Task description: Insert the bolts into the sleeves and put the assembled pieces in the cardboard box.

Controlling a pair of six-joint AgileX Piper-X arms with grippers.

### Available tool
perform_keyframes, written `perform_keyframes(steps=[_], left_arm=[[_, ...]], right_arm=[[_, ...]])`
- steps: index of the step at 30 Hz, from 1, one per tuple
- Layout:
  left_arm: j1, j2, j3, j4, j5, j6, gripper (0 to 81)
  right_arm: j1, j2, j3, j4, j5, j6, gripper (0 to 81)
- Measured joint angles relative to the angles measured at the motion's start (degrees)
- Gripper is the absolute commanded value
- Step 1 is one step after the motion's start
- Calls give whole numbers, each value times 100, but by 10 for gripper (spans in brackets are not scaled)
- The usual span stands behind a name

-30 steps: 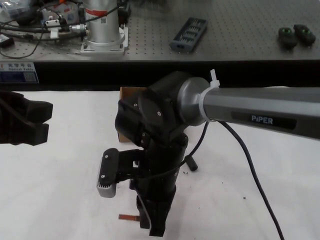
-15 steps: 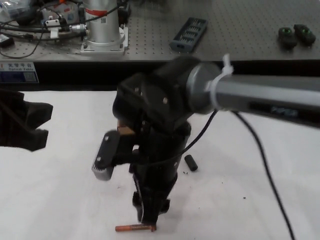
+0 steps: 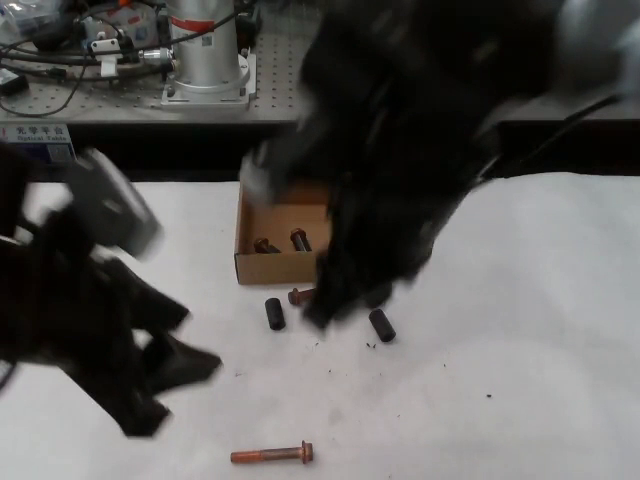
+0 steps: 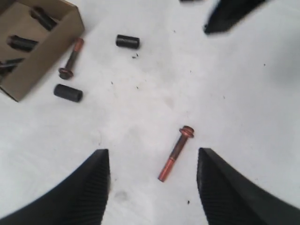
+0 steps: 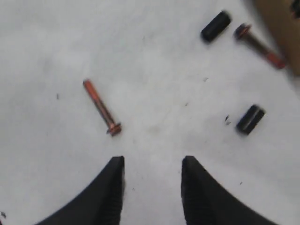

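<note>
Right gripper (image 5: pixel 152 187) has lifted off the front of the surface (image 3: pixel 520 350) within the last second and drawn toward the back. Left gripper (image 4: pixel 152 187) has swung in from the left edge.

Right gripper: fingers moderately apart, nothing between them.

Left gripper: fingers wide apart, empty, hovering above the loose bolt (image 4: pixel 176 152). That bolt lies flat just ahead of the gap, near the front edge.

Further back, a second bolt (image 3: pixel 300 296) lies close to the front wall of the cardboard box (image 3: pixel 275 268). Two sleeves (image 3: pixel 274 313) lie one to each side of it, apart from each other. Box sits toward the back edge, about midway along; some pieces already inside.

Judgement: step in hand is fetching a bolt for insertion; task part done. Next move likely calls for the left gripper to descend with fingers astride the shank, turned across its line.

Room: open surface all round the loose bolt. Front edge is near, so less margin on that side.
</note>
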Motion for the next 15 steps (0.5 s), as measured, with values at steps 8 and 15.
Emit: perform_keyframes(steps=[8, 15], left_arm=[[-881, 1016, -184, 242, -996, 145, 414], [-1337, 1756, -804, 598, -1497, 890, 414]], right_arm=[[-1151, -746, 1497, -2481, -1600, 1180, 295], [-1721, -696, 2445, -2972, -2547, 1815, 295]])
